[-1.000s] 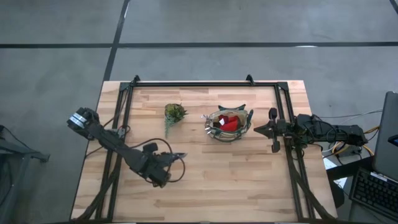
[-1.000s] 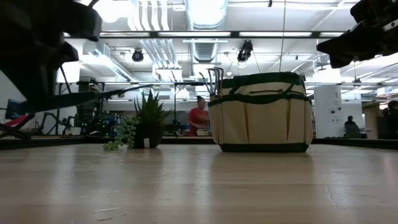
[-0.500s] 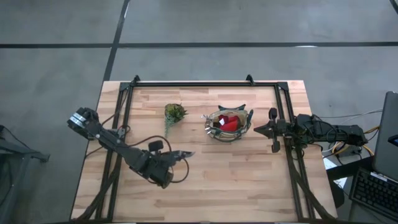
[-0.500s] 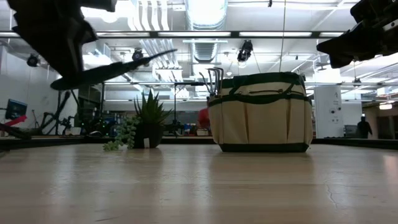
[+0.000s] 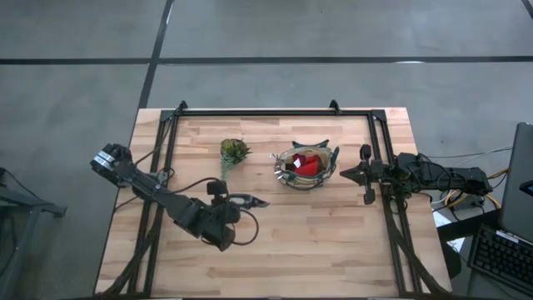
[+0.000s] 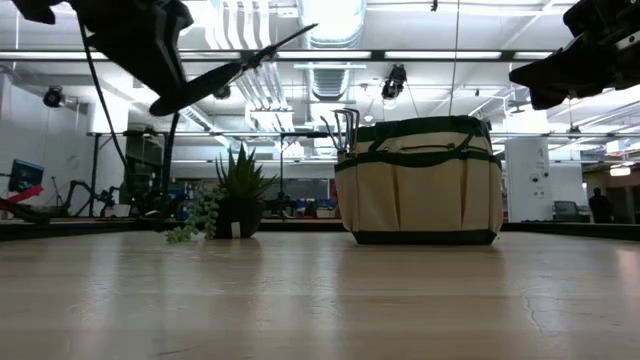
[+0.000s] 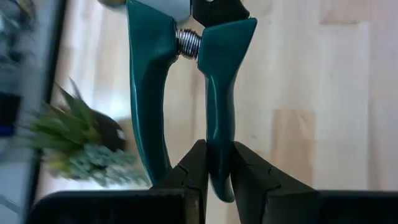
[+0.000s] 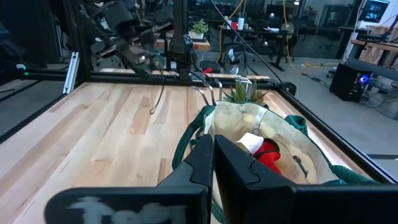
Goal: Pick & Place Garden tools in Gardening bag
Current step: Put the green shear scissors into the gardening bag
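Green-handled pruners point(image 7: 214, 106) hang above the table point(image 5: 333, 242), one handle pinched in our left gripper point(image 7: 216, 171), well short of the gardening bag point(image 5: 306, 167). Our right gripper point(image 8: 213, 152), fingers pressed together and empty, waits just beside the bag.

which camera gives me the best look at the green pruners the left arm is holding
The left wrist view: the green-handled pruners fill it, the left gripper shut on one handle. The high view shows them small, the low view only as a dark raised silhouette, and the right wrist view barely, far off.
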